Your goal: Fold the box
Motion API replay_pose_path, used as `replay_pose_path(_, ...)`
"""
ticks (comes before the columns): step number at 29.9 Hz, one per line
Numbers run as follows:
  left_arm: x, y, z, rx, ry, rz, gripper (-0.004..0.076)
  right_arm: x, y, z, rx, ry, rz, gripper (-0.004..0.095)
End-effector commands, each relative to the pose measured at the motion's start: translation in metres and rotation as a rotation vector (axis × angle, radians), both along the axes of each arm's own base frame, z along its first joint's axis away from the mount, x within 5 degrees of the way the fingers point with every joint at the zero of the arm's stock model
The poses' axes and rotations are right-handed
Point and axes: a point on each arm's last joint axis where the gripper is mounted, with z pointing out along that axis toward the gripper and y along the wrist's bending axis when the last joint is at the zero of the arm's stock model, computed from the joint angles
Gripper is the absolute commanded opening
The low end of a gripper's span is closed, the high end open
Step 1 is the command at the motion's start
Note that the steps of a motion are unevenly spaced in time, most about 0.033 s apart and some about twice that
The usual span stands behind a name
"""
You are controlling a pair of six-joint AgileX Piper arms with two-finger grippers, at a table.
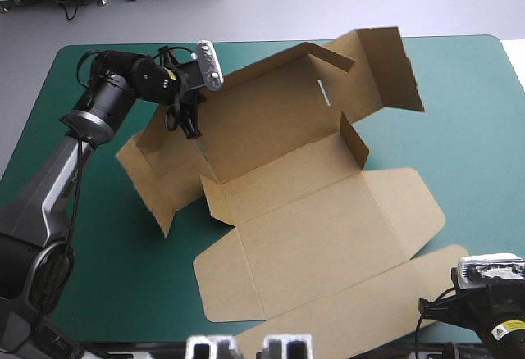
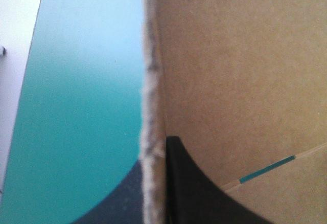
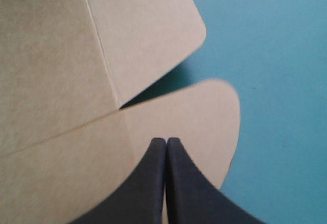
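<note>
Lying across the middle of the table, the box is seen partly raised. Its long back wall is stood up along the far side, with a broad flap lifted at the far right end and a narrow slot cut through the wall. A short side wall is upright at the right of the base, and the left end panels are tilted up off the teal-green cover. The lid panel is spread flat toward the near edge, its long outer flap reaching the near right corner.

The left tool is clamped on the raised wall near its left end. In the left wrist view the rough cut edge of the board is pinched between the black fingers.

The right tool is held at the near right corner, closed to a pointed arch with nothing gripped, above a rounded flap end. Whether the board is touched cannot be told.
</note>
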Motion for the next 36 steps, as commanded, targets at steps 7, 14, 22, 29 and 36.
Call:
replay_pose_path(7, -0.038, -0.055, 0.046, 0.091, -0.302, -0.223, -0.0010, 0.003, -0.002, 0.050, -0.048, -0.167, -0.006, -0.0019)
replay_pose_path(14, -0.060, -0.069, 0.055, 0.144, -0.334, -0.162, -0.0010, 0.030, 0.000, 0.096, 0.042, -0.166, 0.028, -0.0019)
replay_pose_path(22, -0.069, -0.080, 0.057, 0.124, -0.350, -0.123, -0.0010, 0.085, -0.001, 0.168, 0.145, -0.223, 0.072, -0.0019)
replay_pose_path(29, -0.082, -0.090, 0.034, 0.135, -0.423, -0.154, -0.0010, 0.149, -0.008, 0.215, 0.176, -0.192, 0.106, -0.0019)
replay_pose_path(36, -0.101, -0.094, -0.006, 0.180, -0.512, -0.158, -0.0010, 0.217, -0.011, 0.219, 0.274, -0.076, 0.171, -0.0019)
